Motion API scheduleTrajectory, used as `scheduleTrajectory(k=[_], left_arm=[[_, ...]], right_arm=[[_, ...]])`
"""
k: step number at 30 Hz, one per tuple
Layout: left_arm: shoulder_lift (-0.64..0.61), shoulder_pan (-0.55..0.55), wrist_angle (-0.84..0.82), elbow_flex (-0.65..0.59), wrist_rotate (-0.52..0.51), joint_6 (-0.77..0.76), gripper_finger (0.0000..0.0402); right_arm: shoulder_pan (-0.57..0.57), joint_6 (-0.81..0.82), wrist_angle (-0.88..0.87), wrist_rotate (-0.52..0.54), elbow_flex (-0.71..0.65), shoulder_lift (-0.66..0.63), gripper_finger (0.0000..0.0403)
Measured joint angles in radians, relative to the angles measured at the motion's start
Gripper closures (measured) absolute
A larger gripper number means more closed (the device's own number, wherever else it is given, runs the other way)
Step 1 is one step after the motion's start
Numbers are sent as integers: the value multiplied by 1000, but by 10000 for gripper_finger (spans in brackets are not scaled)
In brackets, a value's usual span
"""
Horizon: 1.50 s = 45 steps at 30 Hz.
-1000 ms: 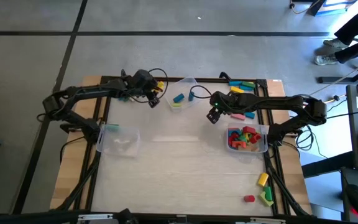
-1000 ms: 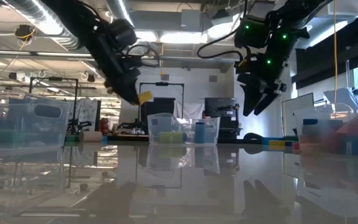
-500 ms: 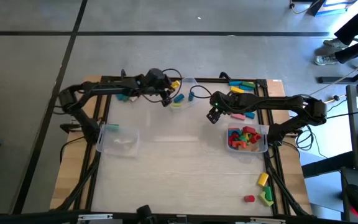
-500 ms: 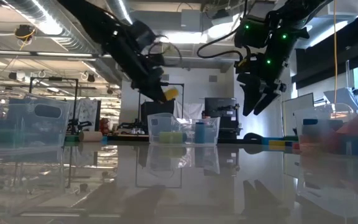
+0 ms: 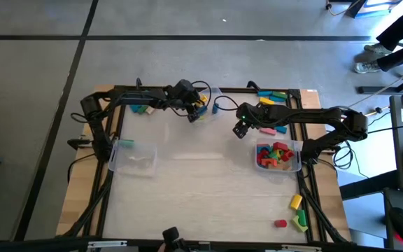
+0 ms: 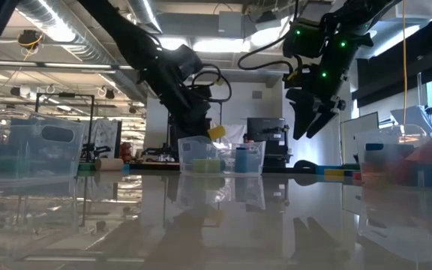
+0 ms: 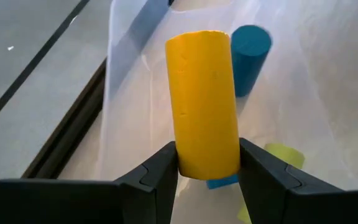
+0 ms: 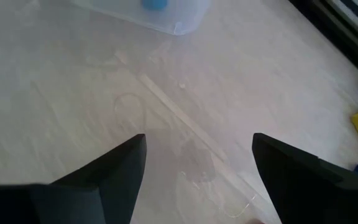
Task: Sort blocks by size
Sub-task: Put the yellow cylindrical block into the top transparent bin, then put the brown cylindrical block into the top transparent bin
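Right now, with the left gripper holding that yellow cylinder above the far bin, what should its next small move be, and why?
Probably lower slightly and open. The left gripper is clamped on the yellow cylinder directly over the clear bin, where a blue cylinder already lies. The right gripper hangs open, empty, over bare table.

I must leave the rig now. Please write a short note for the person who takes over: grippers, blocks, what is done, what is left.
Left gripper: shut on a yellow cylinder, over the far bin, which holds a blue cylinder.
Right gripper: open, empty, above the table near mid-back.
Done: right bin holds many blocks; far bin has a few.
Left: release the cylinder; sort loose blocks at back right and front right.
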Motion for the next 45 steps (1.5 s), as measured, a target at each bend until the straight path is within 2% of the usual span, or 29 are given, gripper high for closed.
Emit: scheduleTrajectory(k=[3, 10, 14, 23, 28, 33, 40, 45], left_arm=[[0, 0, 0, 0, -3, -1, 253], [-5, -1, -11, 0, -3, -7, 202], [-63, 0, -112, 9, -6, 6, 189], [-303, 18, -355, 19, -210, 56, 197], [-397, 71, -485, 19, -248, 21, 204], [-410, 150, -562, 1, -249, -27, 212], [-409, 248, -517, -115, -248, -70, 222], [-391, 276, -471, -177, -245, -96, 222]], right_arm=[[0, 0, 0, 4, 0, 0, 110], [0, 0, 0, 4, 0, 0, 110], [0, 0, 0, 3, 0, 0, 110], [0, 0, 0, 3, 0, 0, 110], [0, 0, -1, -4, 0, 0, 110], [0, 0, -2, -8, 0, 0, 110], [0, 0, -1, -8, 0, 0, 110], [0, 0, -1, -7, 0, 0, 110]])
